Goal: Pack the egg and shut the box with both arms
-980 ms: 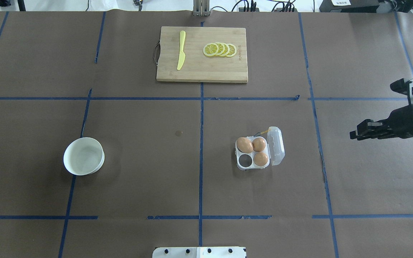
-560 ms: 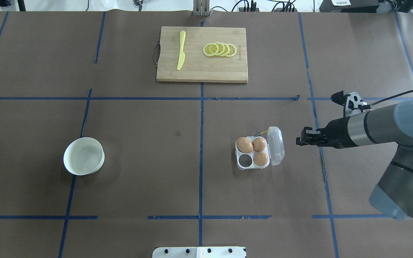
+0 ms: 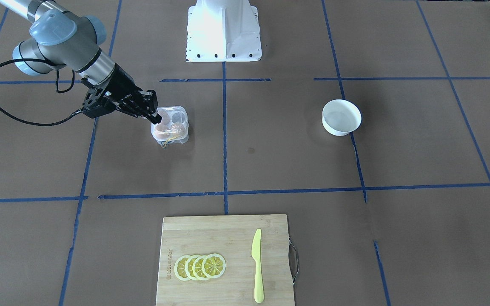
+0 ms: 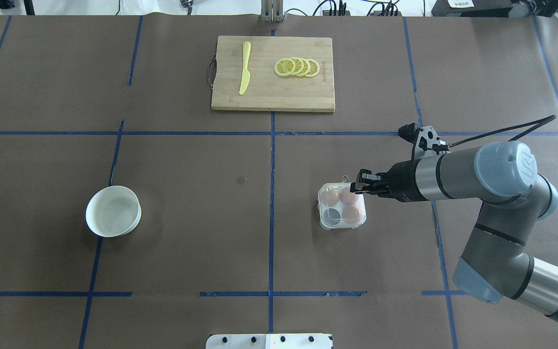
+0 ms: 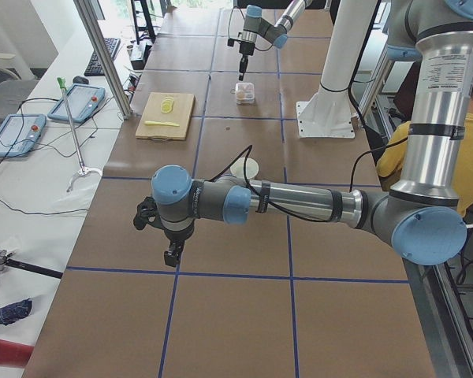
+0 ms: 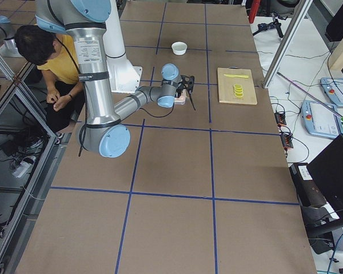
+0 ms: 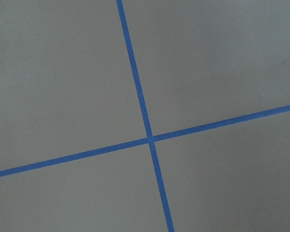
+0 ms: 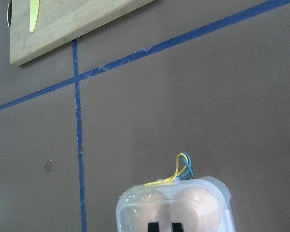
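The small clear plastic four-cup egg box (image 4: 342,222) sat on the brown paper-covered bench (image 4: 187,232), right of its centre line. Its lid was down over three tan-brown eggs (image 4: 352,214) and one empty cup. The right arm's black end effector (image 4: 356,187) was over the lid's far right corner, fingers almost together, gripping nothing. The left end effector (image 5: 172,253) hung over bare bench; whether it was open could not be told.

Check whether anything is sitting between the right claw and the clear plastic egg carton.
Nothing visible does. The right claw is at the small clear plastic four-cup egg carton, its tips over the lid at the corner on the arm's side. The round white bowl and the bamboo cutting board lie far off.
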`<state>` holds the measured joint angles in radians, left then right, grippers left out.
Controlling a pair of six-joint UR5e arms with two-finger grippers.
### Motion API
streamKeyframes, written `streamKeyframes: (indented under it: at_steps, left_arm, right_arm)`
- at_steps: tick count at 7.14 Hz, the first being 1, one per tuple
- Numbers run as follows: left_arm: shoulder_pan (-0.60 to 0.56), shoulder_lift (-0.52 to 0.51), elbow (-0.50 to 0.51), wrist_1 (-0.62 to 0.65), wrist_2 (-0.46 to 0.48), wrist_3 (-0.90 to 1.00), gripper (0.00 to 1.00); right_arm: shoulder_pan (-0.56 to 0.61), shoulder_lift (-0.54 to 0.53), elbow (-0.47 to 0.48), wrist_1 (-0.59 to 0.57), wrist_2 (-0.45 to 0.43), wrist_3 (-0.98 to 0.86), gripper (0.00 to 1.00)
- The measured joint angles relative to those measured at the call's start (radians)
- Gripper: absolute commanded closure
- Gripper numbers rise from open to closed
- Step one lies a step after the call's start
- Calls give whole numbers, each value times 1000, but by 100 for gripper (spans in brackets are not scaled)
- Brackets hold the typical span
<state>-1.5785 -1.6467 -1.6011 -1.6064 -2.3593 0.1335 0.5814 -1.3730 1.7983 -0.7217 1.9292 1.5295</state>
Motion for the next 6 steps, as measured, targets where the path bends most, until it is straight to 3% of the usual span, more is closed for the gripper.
streamKeyframes:
  at_steps: [3, 6]
  left_arm:
    - [0, 3, 4, -1, 0, 0, 0]
    - [0, 5, 6, -1, 0, 0, 0]
  right_arm:
    - [84, -6, 22, -224, 49, -95, 79]
    - [259, -68, 46, -482, 121, -434, 76]
